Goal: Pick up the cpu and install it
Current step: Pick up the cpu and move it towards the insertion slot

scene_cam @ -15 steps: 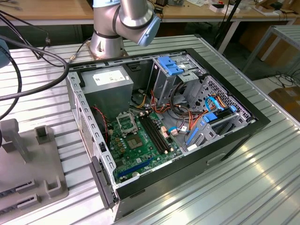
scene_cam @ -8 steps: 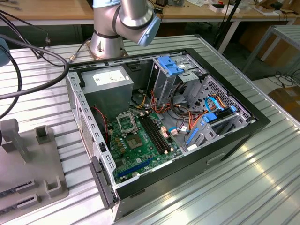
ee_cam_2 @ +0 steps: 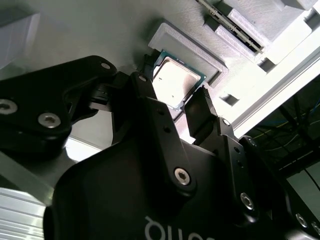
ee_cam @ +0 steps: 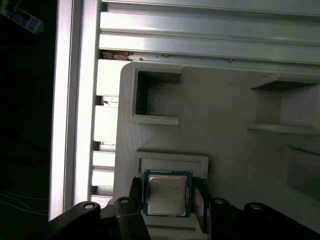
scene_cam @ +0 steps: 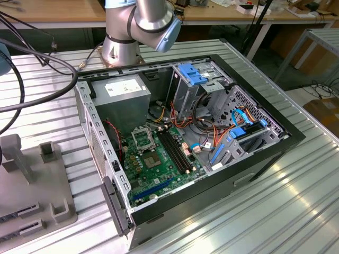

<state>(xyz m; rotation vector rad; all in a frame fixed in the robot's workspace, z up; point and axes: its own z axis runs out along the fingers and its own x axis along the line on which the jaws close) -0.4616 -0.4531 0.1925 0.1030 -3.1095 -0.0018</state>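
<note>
Exterior view, from its left to its right: a grey part fixture [scene_cam: 37,185] lies on the ribbed aluminium table [scene_cam: 254,211]. The arm's base [scene_cam: 123,47] stands behind it. An open computer case [scene_cam: 238,172] lies on its side, with the power supply [scene_cam: 119,95], the square CPU socket [scene_cam: 142,138], the green motherboard [scene_cam: 159,174] and then the drive cage [scene_cam: 238,132] with blue latches. In the first wrist view the gripper [ee_cam: 167,200] is down over the grey fixture. The cpu [ee_cam: 166,194], silver face up with a green rim, sits right between its two dark fingers [ee_cam: 135,195], which are drawn in against opposite edges of the chip and grip it. Just beyond the fingertips a raised grey frame [ee_cam: 172,161] borders the cpu. Farther out from the gripper is a square pocket [ee_cam: 155,97] in the fixture, and past that are the table's aluminium slats. The second wrist view looks along the gripper body. There the cpu lies flat between the fingers, its far corner tucked against the same raised block [ee_cam_2: 190,42].
</note>
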